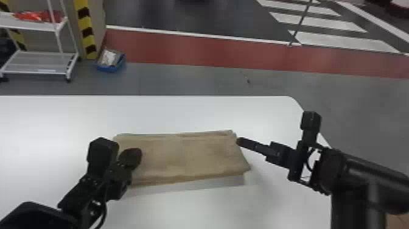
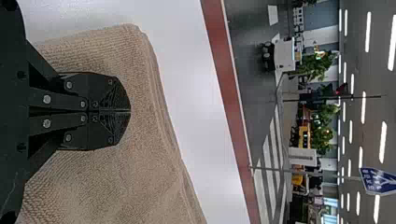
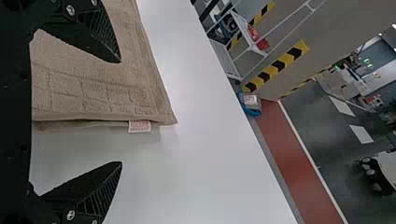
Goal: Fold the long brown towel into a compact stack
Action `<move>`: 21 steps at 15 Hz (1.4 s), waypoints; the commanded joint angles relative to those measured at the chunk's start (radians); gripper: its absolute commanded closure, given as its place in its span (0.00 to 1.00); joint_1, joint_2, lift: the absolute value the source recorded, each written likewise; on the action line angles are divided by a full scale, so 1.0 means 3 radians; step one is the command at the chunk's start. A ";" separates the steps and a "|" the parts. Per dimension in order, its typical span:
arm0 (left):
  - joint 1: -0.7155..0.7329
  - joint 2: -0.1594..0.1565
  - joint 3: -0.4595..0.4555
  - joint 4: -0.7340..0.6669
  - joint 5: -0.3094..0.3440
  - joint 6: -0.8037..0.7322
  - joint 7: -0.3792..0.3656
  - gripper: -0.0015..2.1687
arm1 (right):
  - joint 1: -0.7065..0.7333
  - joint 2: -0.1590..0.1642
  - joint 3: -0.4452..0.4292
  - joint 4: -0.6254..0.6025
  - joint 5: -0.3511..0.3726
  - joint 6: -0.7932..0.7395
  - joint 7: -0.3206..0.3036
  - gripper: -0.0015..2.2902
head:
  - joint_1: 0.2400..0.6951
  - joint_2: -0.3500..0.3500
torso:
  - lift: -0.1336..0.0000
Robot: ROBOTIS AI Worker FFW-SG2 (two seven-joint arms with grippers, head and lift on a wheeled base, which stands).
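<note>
While the folded brown terry towel [image 1: 188, 155] lies as a long, layered rectangle on the smooth white tabletop [image 1: 182, 112], here's the black left gripper [image 1: 132, 155] right over its left end, jaws closed tip to tip, nothing visible between them! Over at the towel's right end, it's the black right gripper [image 1: 239, 141], jaws spread wide and empty: one jaw above the cloth, the other out past its edge. And there's a small white fabric label [image 3: 139, 126] poking from the towel's right-hand edge!
</note>
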 commanded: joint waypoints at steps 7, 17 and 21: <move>-0.0006 0.0012 0.0012 0.0000 -0.0027 -0.0001 -0.0005 0.99 | -0.0588 0.0003 0.0361 0.0351 0.0461 0.0676 -0.0220 0.13 | 1.00 0.26 | 0.07; -0.0021 0.0007 0.0022 0.0000 -0.0027 -0.0011 0.0000 0.99 | -0.0833 0.0003 0.0566 0.0673 0.0757 0.0912 -0.0226 0.18 | 1.00 0.27 | 0.07; -0.0026 0.0012 0.0027 0.0005 -0.0027 -0.0011 0.0000 0.99 | -0.0935 0.0003 0.0627 0.0898 0.0798 0.0871 -0.0266 0.21 | 1.00 0.29 | 0.07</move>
